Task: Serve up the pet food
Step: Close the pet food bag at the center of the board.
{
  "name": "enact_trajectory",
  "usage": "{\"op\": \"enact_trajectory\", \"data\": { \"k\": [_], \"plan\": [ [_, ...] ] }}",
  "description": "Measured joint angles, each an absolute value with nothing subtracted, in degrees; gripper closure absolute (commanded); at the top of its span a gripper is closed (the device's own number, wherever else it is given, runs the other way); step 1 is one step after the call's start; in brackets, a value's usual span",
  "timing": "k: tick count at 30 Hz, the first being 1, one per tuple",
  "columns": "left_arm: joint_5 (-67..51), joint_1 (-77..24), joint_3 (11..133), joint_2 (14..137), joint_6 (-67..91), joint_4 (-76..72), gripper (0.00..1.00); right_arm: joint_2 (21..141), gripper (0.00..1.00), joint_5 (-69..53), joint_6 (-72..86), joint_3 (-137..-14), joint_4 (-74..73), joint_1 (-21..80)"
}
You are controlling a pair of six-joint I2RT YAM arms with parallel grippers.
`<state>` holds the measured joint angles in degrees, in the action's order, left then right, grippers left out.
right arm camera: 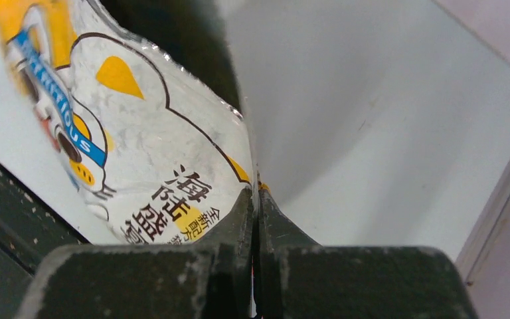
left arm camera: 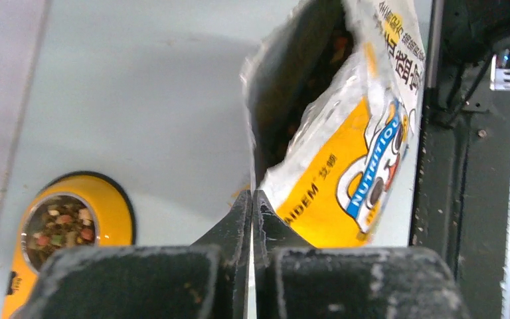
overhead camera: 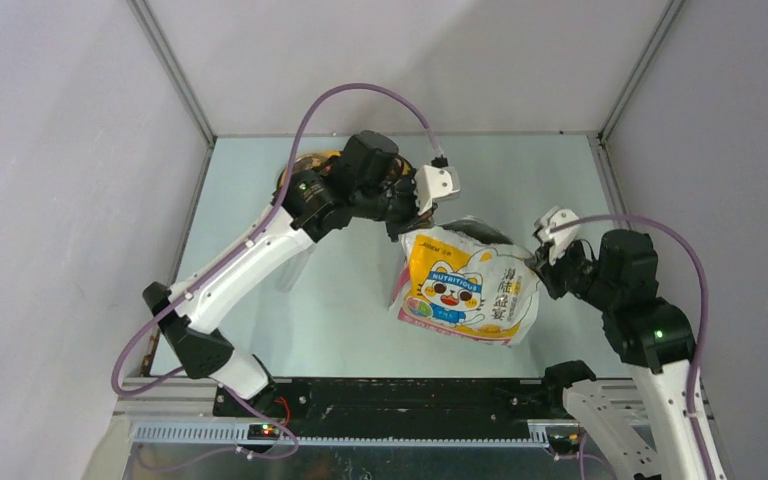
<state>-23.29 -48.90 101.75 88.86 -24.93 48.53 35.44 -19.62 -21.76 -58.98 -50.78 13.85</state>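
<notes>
Handling the pet food [left arm camera: 319, 73] as loose, light, free-running kibble: visible inside the open mouth of the glossy bag [overhead camera: 465, 285] at the middle of the table [overhead camera: 350, 320], with more lying in one bowl of the yellow feeder [left arm camera: 116, 212] toward the far left. Treat the bag film as soft, slick and prone to sagging under its load; take hold at the mouth rim, never mid-panel. Note left gripper [left arm camera: 252, 199] clenched on one rim edge and right gripper [right arm camera: 255, 199] clenched on the opposite edge.
</notes>
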Motion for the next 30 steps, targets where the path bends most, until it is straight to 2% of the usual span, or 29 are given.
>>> {"op": "enact_trajectory", "data": {
  "k": [7, 8, 9, 11, 12, 13, 15, 19, 24, 30],
  "plan": [
    [-21.3, -47.13, 98.21, 87.05, -24.91, 39.55, 1.0, 41.1, 1.0, -27.18, -18.81, -58.63, -47.09, 0.71],
    [-21.26, -46.7, 97.91, 87.05, -24.86, 39.31, 0.97, 40.99, 1.0, -27.79, -18.52, -58.63, -47.05, 0.19],
    [-21.17, -46.13, 97.54, 87.05, -24.82, 38.96, 0.92, 40.49, 1.0, -28.82, -18.28, -58.63, -47.0, -0.21],
    [-21.04, -45.19, 97.45, 86.8, -24.71, 38.46, 0.57, 38.92, 1.0, -31.59, -17.96, -58.63, -47.4, -0.62],
    [-20.91, -44.62, 97.32, 86.35, -24.25, 38.13, 0.5, 38.2, 1.0, -32.93, -17.82, -58.63, -47.62, -0.67],
    [-20.78, -44.14, 96.88, 85.45, -24.05, 37.63, 0.37, 37.41, 1.0, -34.37, -17.12, -58.63, -47.88, -0.67],
    [-20.71, -43.0, 94.43, 82.43, -23.59, 36.14, 0.22, 36.49, 1.0, -36.88, -16.08, -58.63, -47.94, -0.69],
    [-22.46, -39.33, 87.61, 74.39, -22.63, 33.21, 0.05, 37.08, 1.0, -37.98, -16.49, -58.65, -47.79, -0.47],
    [-29.21, -35.75, 78.94, 68.1, -24.62, 29.56, 0.0, 39.62, 1.0, -34.39, -19.11, -58.65, -46.39, 0.91],
    [-35.2, -35.83, 75.42, 71.83, -30.09, 30.0, 0.0, 40.16, 1.0, -38.24, -28.16, -58.83, -49.56, 2.55]
  ]
}}
